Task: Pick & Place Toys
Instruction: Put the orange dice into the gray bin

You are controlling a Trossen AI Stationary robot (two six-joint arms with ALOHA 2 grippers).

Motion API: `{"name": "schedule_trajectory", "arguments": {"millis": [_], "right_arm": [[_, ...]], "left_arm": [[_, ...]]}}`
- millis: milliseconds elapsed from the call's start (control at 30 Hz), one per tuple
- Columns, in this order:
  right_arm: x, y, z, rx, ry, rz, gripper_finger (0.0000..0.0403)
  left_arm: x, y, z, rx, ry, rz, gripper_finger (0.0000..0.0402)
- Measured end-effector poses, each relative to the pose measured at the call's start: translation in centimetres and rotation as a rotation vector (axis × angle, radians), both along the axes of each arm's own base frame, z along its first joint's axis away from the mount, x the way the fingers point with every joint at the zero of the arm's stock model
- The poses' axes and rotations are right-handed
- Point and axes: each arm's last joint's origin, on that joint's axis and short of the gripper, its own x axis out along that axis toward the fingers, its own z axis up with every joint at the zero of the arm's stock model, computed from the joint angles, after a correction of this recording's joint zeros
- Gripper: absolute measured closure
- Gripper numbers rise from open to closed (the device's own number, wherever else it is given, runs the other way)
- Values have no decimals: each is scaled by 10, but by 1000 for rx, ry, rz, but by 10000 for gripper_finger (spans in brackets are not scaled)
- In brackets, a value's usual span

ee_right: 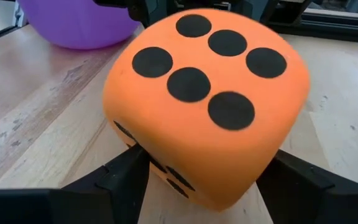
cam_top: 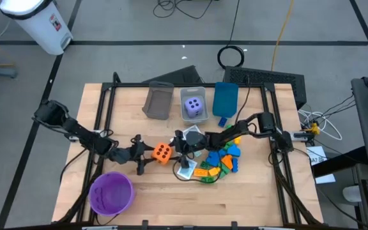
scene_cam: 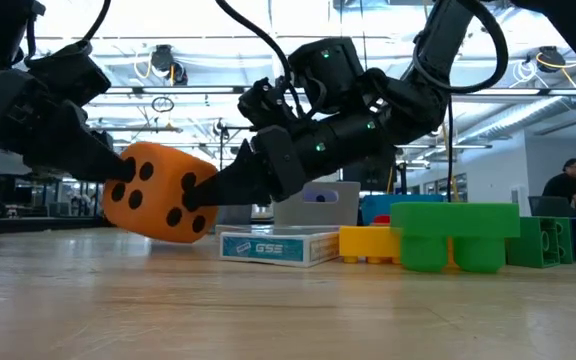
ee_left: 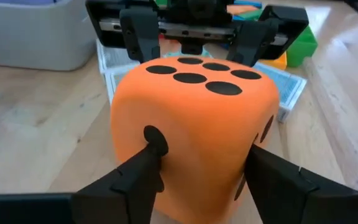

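Observation:
An orange die with black dots [cam_top: 163, 152] sits between my two grippers at the table's middle. My left gripper [cam_top: 151, 153] comes at it from the left and my right gripper [cam_top: 176, 147] from the right, and both are shut on it. A purple die [cam_top: 194, 105] lies in the clear bin [cam_top: 193, 119]. A white-and-teal card pack [scene_cam: 278, 246] lies flat on the table beside a pile of multicoloured bricks [cam_top: 222, 160]. My left gripper pinches the orange die between its two fingers on two opposite side faces [ee_left: 160, 140], low on the die. The fingers [ee_left: 143, 171] lie level and come from the table's left. The die is tilted; I cannot tell whether its lower corner [scene_cam: 183, 238] touches the table. My right gripper has the same die between its two fingers [ee_right: 129, 171], on two opposite lower sides [ee_right: 126, 134]. The fingers lie level and come from the table's right, opposite my left gripper. The six-dot face [ee_right: 207, 74] points up toward the wrist camera.
A round purple bowl [cam_top: 112, 193] stands at the near left. A grey bin [cam_top: 158, 101] and a blue bin [cam_top: 225, 98] stand beside the clear bin along the far edge. A green brick [scene_cam: 455, 238] and a yellow brick [scene_cam: 368, 243] lie right of the cards.

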Motion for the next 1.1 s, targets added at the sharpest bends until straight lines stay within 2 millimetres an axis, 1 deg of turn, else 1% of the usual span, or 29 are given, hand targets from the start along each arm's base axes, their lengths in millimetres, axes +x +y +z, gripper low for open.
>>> {"name": "schedule_trajectory", "arguments": {"millis": [133, 333, 533, 667, 800, 933, 1100], "right_arm": [[-2, 0, 8, -4, 11, 0, 150], [-6, 0, 32, -14, 15, 0, 150], [-12, -2, 58, -69, -15, 3, 150], [-17, -3, 77, -92, -35, -21, 150], [-25, -5, 95, -136, -29, -56, 150], [-33, -7, 108, -180, 3, -105, 150], [-42, -10, 123, -234, 17, -183, 150]], "left_arm": [[1, 0, 9, -2, -62, 7, 176], [1, 2, 23, -22, -151, 38, 198], [0, 4, 40, 42, -247, 47, 197], [5, 6, 56, 90, -296, 68, 196], [18, 10, 73, 136, -298, 96, 196], [34, 14, 95, 197, -261, 100, 196], [52, 26, 124, 233, -214, 113, 195]]}}
